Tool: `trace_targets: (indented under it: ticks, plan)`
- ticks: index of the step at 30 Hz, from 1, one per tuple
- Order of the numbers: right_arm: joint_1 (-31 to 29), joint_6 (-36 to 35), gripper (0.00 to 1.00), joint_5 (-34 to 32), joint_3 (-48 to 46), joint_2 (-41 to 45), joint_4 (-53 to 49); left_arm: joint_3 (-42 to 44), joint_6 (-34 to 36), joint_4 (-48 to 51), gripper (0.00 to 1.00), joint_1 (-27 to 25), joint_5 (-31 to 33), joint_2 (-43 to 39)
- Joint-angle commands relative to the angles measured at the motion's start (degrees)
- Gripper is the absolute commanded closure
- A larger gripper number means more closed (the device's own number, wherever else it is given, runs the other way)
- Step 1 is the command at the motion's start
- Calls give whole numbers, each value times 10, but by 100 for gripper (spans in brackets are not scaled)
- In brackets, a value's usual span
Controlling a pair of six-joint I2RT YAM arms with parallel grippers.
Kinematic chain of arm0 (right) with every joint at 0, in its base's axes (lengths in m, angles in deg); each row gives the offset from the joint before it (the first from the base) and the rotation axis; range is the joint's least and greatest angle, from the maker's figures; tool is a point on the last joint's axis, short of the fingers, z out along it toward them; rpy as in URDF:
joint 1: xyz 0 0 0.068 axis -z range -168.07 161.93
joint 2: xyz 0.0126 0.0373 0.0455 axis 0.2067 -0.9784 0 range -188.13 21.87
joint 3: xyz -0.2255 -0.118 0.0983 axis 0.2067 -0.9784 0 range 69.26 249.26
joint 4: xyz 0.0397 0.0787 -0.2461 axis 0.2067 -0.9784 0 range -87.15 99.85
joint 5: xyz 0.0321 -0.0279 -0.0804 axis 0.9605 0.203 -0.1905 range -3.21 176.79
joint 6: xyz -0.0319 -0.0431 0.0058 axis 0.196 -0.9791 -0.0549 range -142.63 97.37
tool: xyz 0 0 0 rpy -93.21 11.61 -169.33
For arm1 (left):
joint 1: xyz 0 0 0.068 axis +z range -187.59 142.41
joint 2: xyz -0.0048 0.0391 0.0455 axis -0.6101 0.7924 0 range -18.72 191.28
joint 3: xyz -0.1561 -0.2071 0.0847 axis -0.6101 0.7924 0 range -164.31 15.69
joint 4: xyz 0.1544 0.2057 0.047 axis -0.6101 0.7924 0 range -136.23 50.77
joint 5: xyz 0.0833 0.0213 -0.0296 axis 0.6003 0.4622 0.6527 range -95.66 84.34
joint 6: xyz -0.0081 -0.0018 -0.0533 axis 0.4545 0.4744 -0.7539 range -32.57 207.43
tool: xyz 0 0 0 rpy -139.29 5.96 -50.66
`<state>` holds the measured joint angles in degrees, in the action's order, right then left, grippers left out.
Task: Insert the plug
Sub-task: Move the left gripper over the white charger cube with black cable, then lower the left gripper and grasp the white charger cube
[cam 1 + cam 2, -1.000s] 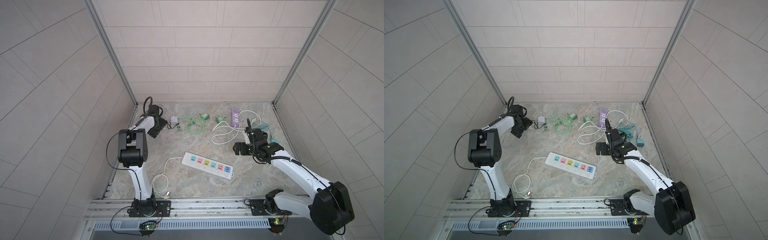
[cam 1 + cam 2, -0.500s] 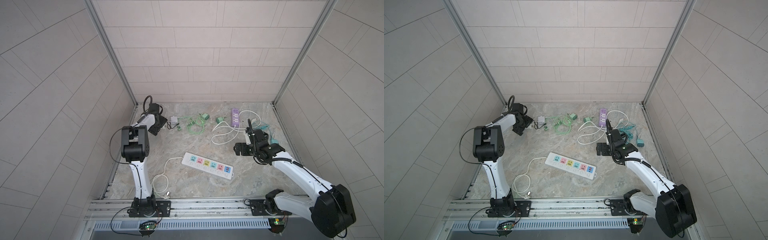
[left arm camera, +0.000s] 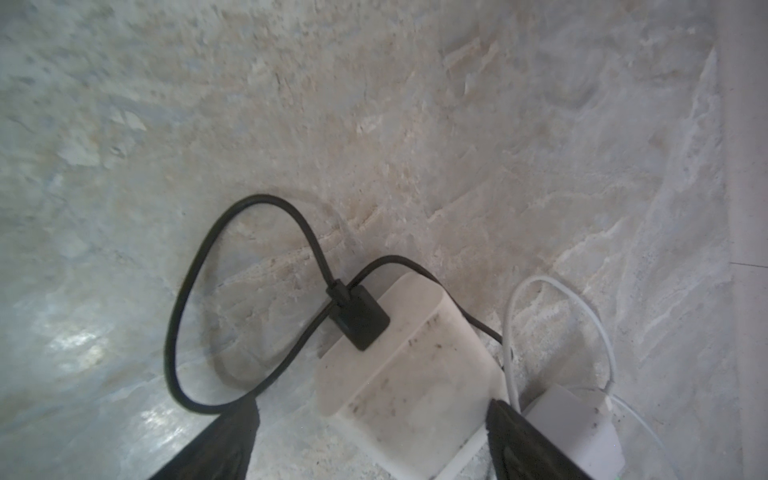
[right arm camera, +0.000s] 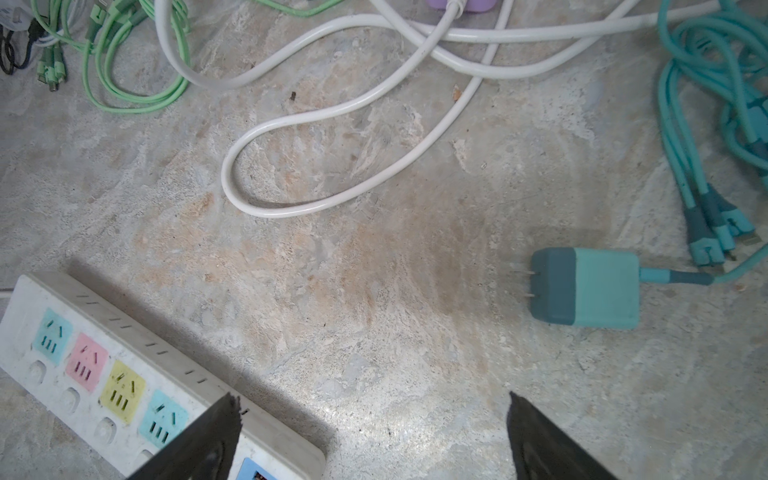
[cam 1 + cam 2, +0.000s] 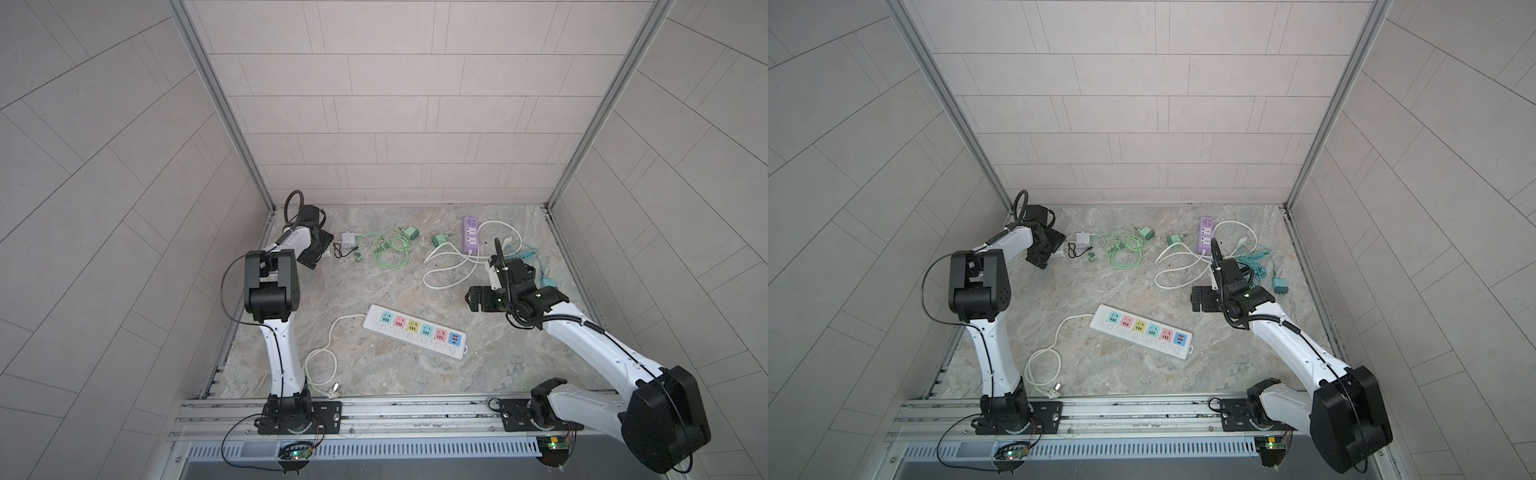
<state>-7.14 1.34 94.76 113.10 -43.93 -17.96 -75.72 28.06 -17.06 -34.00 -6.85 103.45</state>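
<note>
Left gripper (image 3: 370, 409) is standing open astride the white charger (image 3: 409, 374) at far left, its long axis running diagonally to the fingers. Power strip (image 5: 415, 330) is lying well apart, near centre. Right gripper (image 4: 374, 399) is hanging open, empty.

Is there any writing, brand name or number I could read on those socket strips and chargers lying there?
No text can be read anywhere in these pictures.
white power strip: coloured socket faces only, no legible words.
purple power strip: any print is too small to read.
teal charger: plain faces, no label visible.
white adapter: only dark specks, no lettering.
</note>
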Motion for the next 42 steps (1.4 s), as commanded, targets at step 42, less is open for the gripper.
trace_targets:
  ticks: [42]
  plan:
    - [-11,-12,1,22,-6,5,0,61,-24,-35,31,-23,28,5]
